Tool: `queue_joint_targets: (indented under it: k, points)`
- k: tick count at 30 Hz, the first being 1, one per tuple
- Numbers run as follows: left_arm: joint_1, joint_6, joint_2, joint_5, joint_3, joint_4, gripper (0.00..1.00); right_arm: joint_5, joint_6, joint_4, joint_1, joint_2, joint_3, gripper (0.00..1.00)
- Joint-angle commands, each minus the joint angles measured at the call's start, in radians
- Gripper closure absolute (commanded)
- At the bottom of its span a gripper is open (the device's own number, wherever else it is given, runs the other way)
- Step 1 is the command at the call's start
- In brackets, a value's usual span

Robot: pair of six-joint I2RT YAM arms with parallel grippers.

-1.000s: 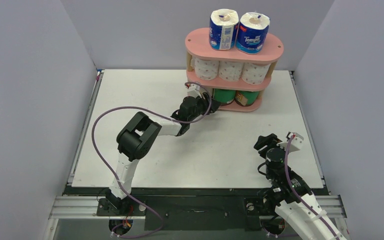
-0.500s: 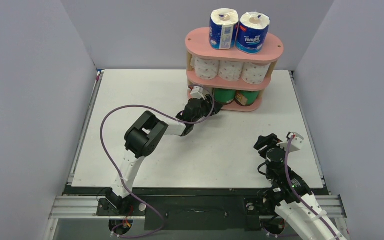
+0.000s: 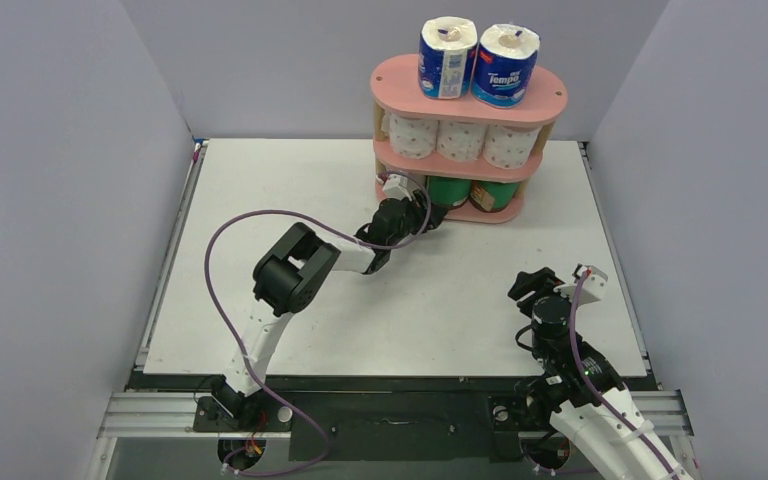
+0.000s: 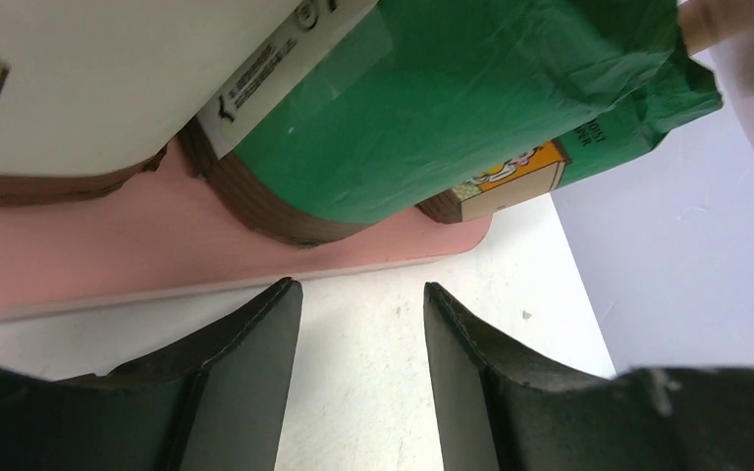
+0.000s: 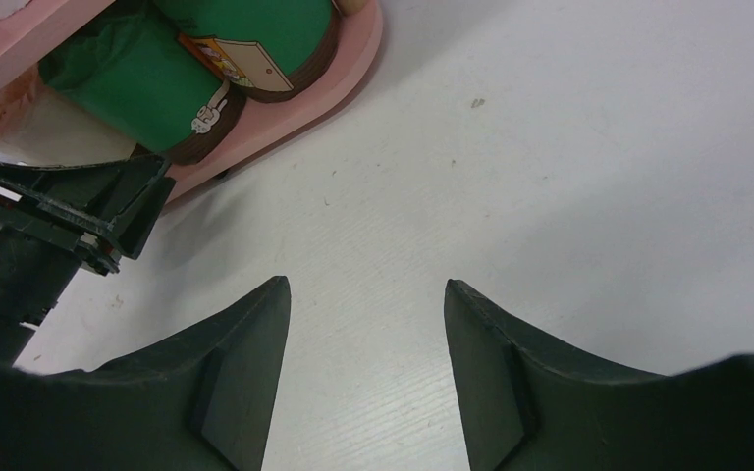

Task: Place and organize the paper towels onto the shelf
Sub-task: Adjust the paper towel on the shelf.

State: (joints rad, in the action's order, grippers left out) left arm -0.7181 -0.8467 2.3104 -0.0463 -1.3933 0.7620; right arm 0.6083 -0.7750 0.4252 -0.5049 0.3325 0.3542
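Note:
The pink shelf (image 3: 550, 97) stands at the back of the table. Two blue-white rolls (image 3: 447, 60) stand on its top board, three white pink-dotted rolls (image 3: 460, 141) fill the middle board, and two green-wrapped rolls (image 3: 448, 191) stand on the bottom board. In the left wrist view a cream-wrapped roll (image 4: 88, 78) stands left of a green roll (image 4: 432, 108) on the bottom board (image 4: 157, 255). My left gripper (image 3: 430, 215) is open and empty just in front of that board; its fingertips (image 4: 275, 304) are near the board's edge. My right gripper (image 3: 532, 284) is open and empty over the table's near right.
Grey walls close in the table on three sides. The left arm's purple cable (image 3: 222, 250) loops over the left half of the table. The left gripper (image 5: 79, 201) also shows in the right wrist view, beside the shelf's bottom board (image 5: 334, 78).
My left gripper has moved down a little, in front of the shelf's bottom board. The right arm has not moved.

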Motion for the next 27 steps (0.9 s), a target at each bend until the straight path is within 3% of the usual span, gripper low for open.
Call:
queue_joint_targets:
  k: [1,11,18,27]
  points:
    - [-0.001,-0.005,-0.054,0.015,0.048,0.084,0.53,0.032,-0.009,-0.009,0.000,0.007,0.013,0.45]
    - [-0.019,-0.026,-0.233,0.008,0.239,0.146,0.49,0.029,0.008,-0.011,-0.001,0.014,0.035,0.45]
    - [-0.036,-0.016,-0.411,-0.064,0.422,0.105,0.48,-0.029,0.030,-0.045,-0.002,0.027,0.038,0.42]
    - [-0.043,0.028,-0.635,-0.145,0.649,0.060,0.36,-0.169,0.041,-0.078,-0.013,0.082,0.082,0.35]
